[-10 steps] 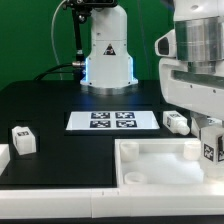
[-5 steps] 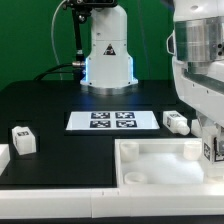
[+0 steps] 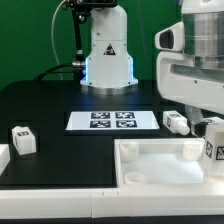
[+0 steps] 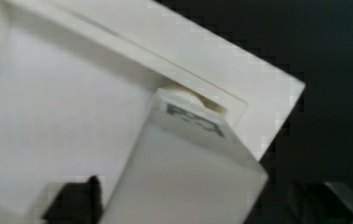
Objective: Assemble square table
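The square table's white slab [image 3: 160, 165] lies at the front of the exterior view's right, its rim up and a round hole near its corner. A white leg [image 3: 213, 142] with a black-and-white tag stands upright at the slab's near right corner. My gripper [image 3: 207, 124] hangs just over that leg. In the wrist view the leg [image 4: 191, 160] runs between my dark fingers [image 4: 75, 200], with a gap on each side, so the gripper [image 4: 205, 203] is open and not gripping it. The slab [image 4: 66, 100] fills the background there.
A second tagged leg [image 3: 177, 121] lies on the black table behind the slab. A third one [image 3: 22, 138] lies at the exterior view's left, with a white block [image 3: 3, 158] at the edge. The marker board [image 3: 113, 120] lies mid-table before the robot base [image 3: 108, 50].
The jaws have spread and let go of the leg. The arm has risen a little above it. The leg stays upright at the slab's corner.
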Motion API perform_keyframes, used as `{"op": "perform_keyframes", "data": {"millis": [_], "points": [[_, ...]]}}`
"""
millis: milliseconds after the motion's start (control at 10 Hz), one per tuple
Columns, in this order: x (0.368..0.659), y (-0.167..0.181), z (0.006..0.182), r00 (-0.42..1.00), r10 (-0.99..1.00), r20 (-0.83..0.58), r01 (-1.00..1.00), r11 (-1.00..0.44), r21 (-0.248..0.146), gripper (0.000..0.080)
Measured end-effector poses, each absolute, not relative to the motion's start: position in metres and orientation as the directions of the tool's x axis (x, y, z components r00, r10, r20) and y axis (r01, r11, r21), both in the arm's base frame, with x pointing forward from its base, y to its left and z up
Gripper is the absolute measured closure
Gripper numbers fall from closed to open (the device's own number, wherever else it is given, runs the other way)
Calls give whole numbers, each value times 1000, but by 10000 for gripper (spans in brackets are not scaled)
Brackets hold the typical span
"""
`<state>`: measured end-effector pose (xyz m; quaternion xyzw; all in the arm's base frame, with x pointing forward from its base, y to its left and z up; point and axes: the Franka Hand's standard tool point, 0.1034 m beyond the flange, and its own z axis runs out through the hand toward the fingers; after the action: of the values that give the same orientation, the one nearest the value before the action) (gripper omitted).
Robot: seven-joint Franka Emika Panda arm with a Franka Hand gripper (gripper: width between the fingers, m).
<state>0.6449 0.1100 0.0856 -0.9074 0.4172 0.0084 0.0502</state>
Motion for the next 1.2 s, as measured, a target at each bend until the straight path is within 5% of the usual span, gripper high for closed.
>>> {"op": "perform_keyframes", "data": {"millis": [300, 700, 1000, 1200], "points": [[645, 107, 85, 763, -645, -37, -645, -759, -85, 155], [644, 119, 81, 995, -86, 54, -86, -996, -15, 150], [642, 118, 79, 998, -4, 60, -3, -1000, -7, 150], [642, 118, 78, 997, -44, 59, -44, -999, -10, 381]]}}
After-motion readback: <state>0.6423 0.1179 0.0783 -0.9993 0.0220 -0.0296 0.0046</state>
